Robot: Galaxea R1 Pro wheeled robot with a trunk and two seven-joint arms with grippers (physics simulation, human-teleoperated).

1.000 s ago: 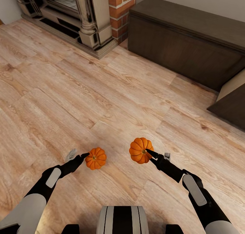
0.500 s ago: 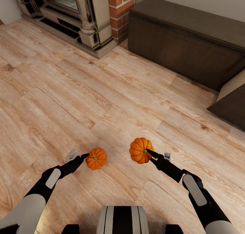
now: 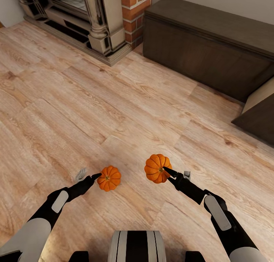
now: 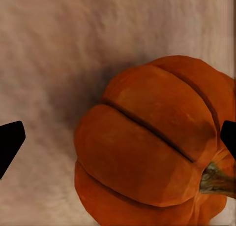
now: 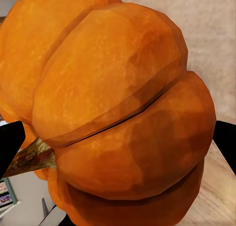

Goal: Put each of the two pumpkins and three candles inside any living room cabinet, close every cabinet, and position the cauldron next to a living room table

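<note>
**Two pumpkins at the grippers, well short of the cabinet**

The landmark is the long low dark-brown wood cabinet (image 3: 198,45), which stands against the white wall.

The left gripper (image 3: 88,174) is well apart from the cabinet, out over the light wood plank floor (image 3: 76,102). Its jaws are spread. In the left wrist view one black fingertip stands clear of the small round ribbed bright-orange left pumpkin (image 3: 109,178) (image 4: 147,152), with bare floor between them. The other tip is right at the pumpkin's stem side. Since half a second ago this pumpkin and the left gripper have shifted a little towards the cabinet side.

The right gripper (image 3: 177,173), somewhat nearer the cabinet, is clamped on the second ribbed orange fruit, the right pumpkin (image 3: 158,168) (image 5: 123,113). In the right wrist view this pumpkin spans the whole gap between the two black tips, with its brownish stem beside one of them. It matches the earlier pictures, with no shift.

A stone fireplace surround (image 3: 102,29) and a red-brick column (image 3: 135,7) stand just beside the cabinet's end. At the cabinet's other end a pulled-out drawer (image 3: 258,117) shows a dark front and a pale beige inside.
</note>
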